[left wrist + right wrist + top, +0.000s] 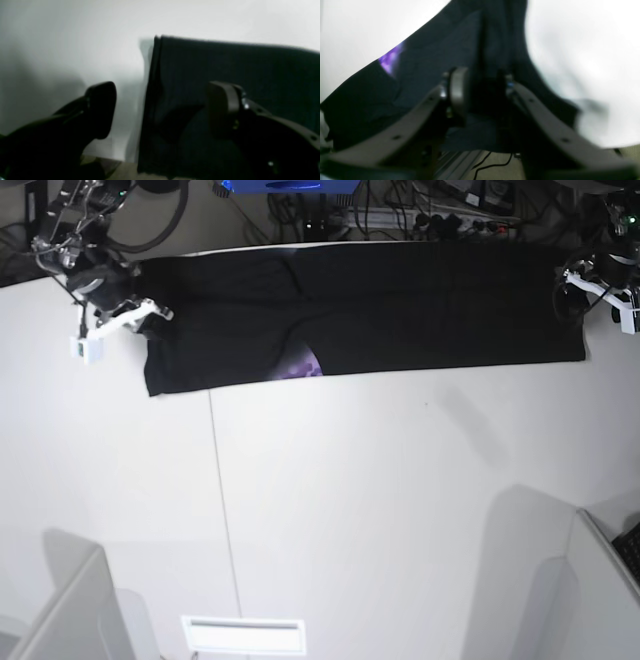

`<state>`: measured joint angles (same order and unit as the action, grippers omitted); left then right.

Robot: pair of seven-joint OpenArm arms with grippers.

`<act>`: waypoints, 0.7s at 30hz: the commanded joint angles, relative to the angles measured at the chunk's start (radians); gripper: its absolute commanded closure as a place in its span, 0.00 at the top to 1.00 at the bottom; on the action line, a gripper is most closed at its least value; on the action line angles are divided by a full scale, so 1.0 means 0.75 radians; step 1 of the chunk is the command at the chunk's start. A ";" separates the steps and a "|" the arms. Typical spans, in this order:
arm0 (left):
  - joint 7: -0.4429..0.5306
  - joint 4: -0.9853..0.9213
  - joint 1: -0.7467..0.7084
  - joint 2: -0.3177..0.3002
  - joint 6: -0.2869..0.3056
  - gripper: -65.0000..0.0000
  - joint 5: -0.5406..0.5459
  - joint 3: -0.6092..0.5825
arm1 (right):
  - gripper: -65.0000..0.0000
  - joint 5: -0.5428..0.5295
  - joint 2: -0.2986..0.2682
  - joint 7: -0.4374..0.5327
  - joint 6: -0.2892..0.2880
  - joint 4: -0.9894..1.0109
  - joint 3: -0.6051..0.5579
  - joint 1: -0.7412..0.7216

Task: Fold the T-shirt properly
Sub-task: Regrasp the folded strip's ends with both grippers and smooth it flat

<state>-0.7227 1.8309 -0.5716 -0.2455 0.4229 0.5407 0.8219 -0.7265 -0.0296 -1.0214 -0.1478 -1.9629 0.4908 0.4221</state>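
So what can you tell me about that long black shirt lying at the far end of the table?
The T-shirt is black, soft-looking cloth, folded into a long narrow band and lying flat along the far edge of the white table. A small patch of purple print peeks out at its near edge. The left claw stands open over one end, one finger above the cloth and one above bare table. The right claw is at the other end, with its part-open fingers above the cloth and nothing between them.

No text, label, brand, number or sign can be read in any view; the T-shirt (400, 310) shows only a wordless purple print.
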 commanded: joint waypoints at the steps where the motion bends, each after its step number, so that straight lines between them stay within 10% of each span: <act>1: 0.030 0.033 0.002 0.009 0.004 0.68 0.017 0.012 | 0.11 -0.022 -0.011 0.027 -0.013 -0.037 -0.021 -0.014; 7: 0.030 -0.008 0.059 0.079 0.004 0.00 0.008 0.000 | 0.00 0.012 -0.043 0.131 -0.017 -0.025 -0.211 -0.011; 21: 0.034 -0.443 0.233 0.077 0.002 0.00 -0.031 -0.002 | 0.00 0.475 0.004 0.244 0.020 0.306 -0.299 -0.153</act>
<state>-0.6888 1.4960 -0.3996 -0.1753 0.4202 0.5289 0.8177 -0.3820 -0.0216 -0.8368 -0.1341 -1.7306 0.2653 0.3191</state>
